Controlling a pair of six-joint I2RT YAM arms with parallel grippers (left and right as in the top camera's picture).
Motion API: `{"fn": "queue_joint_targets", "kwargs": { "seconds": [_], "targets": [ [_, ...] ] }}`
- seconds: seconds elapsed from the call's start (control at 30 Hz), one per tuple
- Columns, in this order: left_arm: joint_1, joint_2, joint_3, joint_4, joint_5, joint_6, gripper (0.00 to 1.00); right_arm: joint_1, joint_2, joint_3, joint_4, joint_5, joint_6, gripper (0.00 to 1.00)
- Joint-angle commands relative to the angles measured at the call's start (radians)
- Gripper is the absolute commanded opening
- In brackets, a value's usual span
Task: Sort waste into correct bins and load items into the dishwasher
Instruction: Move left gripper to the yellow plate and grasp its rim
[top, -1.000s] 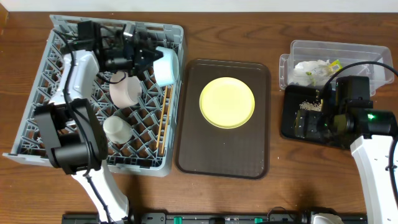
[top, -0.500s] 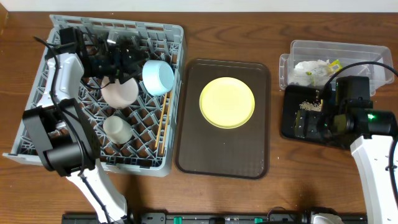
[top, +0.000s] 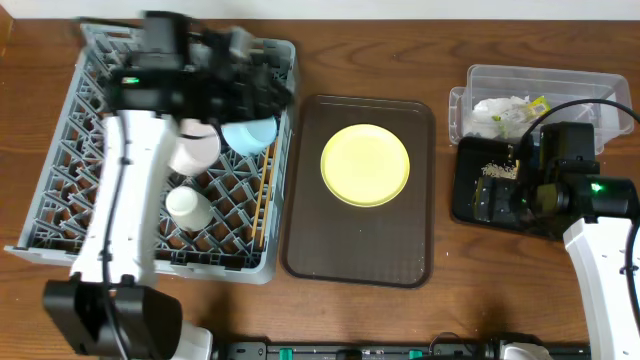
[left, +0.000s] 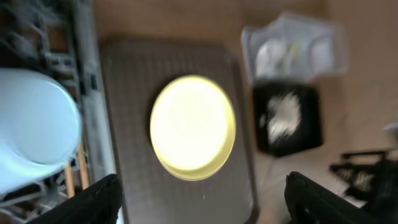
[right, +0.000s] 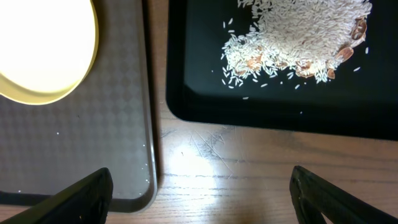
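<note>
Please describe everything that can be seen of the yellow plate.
The yellow plate is round, pale yellow, smooth and glossy. It looks like plastic and has a low raised rim. It lies flat, right way up, and looks empty. It rests on the upper half of the brown serving tray, between the grey dish rack and the black tray. Only the serving tray touches it.

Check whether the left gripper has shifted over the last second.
Yes. The left gripper has risen and turned over the upper right edge of the large grey plastic dish rack, slightly nearer the brown serving tray.
</note>
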Motion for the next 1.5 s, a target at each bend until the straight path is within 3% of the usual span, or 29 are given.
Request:
{"fn": "queue_joint_targets", "kwargs": {
  "seconds": [0.0,0.23,0.37,0.63,0.73,0.83,0.9,1.03,1.33,1.47],
  "targets": [
    [-0.189,0.031,-0.005,-0.024,-0.294,0.013,0.89,-0.016,-0.009,0.018,0.000,0.006,-0.004,0.89],
    [-0.509,0.172,-0.028,-0.007,-0.482,0.013,0.90,-0.016,-0.009,0.018,0.001,0.006,-0.004,0.89],
    [-0.616,0.302,-0.028,0.039,-0.536,0.013,0.90,-0.016,-0.009,0.018,0.000,0.006,-0.004,0.89],
    [-0.708,0.480,-0.028,0.180,-0.544,0.013,0.86,-0.016,-0.009,0.018,-0.003,0.006,-0.004,0.89],
    [-0.719,0.526,-0.028,0.214,-0.563,0.013,0.79,-0.016,-0.009,0.018,-0.003,0.006,-0.004,0.89],
    [-0.721,0.542,-0.028,0.210,-0.596,0.013,0.53,-0.016,-0.009,0.018,-0.004,0.006,-0.004,0.89],
    [-0.721,0.542,-0.028,0.209,-0.595,0.013,0.43,-0.016,-0.009,0.018,-0.004,0.006,-0.004,0.89],
    [-0.732,0.547,-0.037,0.223,-0.613,0.013,0.44,-0.016,-0.009,0.018,-0.007,0.006,-0.004,0.89],
    [-0.794,0.616,-0.057,0.238,-0.845,-0.010,0.45,-0.016,-0.009,0.018,-0.017,0.006,-0.004,0.89],
    [-0.803,0.617,-0.057,0.222,-0.940,-0.010,0.25,-0.016,-0.009,0.018,-0.018,0.006,-0.004,0.89]
  ]
}}
